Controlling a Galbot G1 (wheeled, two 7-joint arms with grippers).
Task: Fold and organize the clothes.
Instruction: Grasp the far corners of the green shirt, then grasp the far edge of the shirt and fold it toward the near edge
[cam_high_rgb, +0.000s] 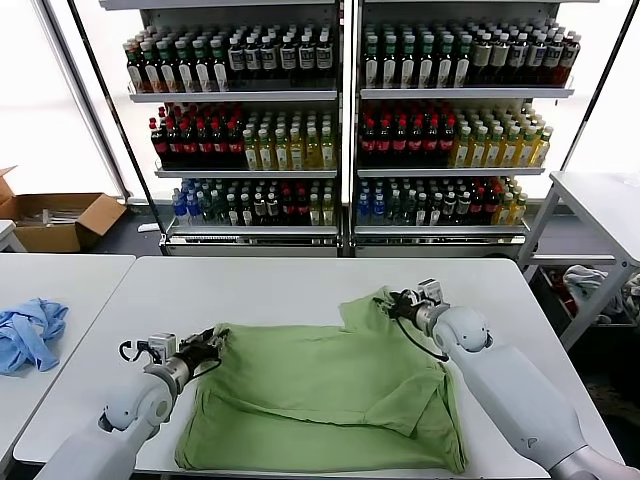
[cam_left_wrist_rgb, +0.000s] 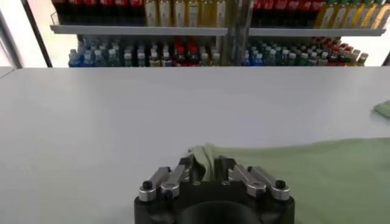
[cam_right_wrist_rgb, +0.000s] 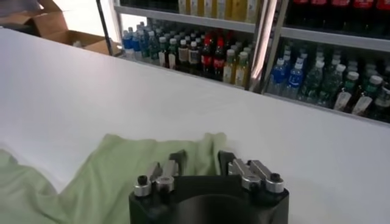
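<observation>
The clothes are a light green shirt (cam_high_rgb: 330, 390) spread flat on the white table (cam_high_rgb: 300, 275), partly folded with creases. At the shirt's left edge, my left gripper (cam_high_rgb: 215, 343) is closing on a bunched fold of the green fabric (cam_left_wrist_rgb: 323, 173); in the left wrist view the fold stands between the fingers of the left gripper (cam_left_wrist_rgb: 207, 165). My right gripper (cam_high_rgb: 388, 303) is at the shirt's far right corner. In the right wrist view the green cloth (cam_right_wrist_rgb: 103, 173) fills the gap of the right gripper (cam_right_wrist_rgb: 202, 159), whose fingers close on it.
A light blue garment (cam_high_rgb: 28, 333) lies on the neighbouring table to the left. Drink coolers full of bottles (cam_high_rgb: 340, 130) stand behind the table. A cardboard box (cam_high_rgb: 55, 215) sits on the floor at far left, and another table (cam_high_rgb: 600, 200) stands at right.
</observation>
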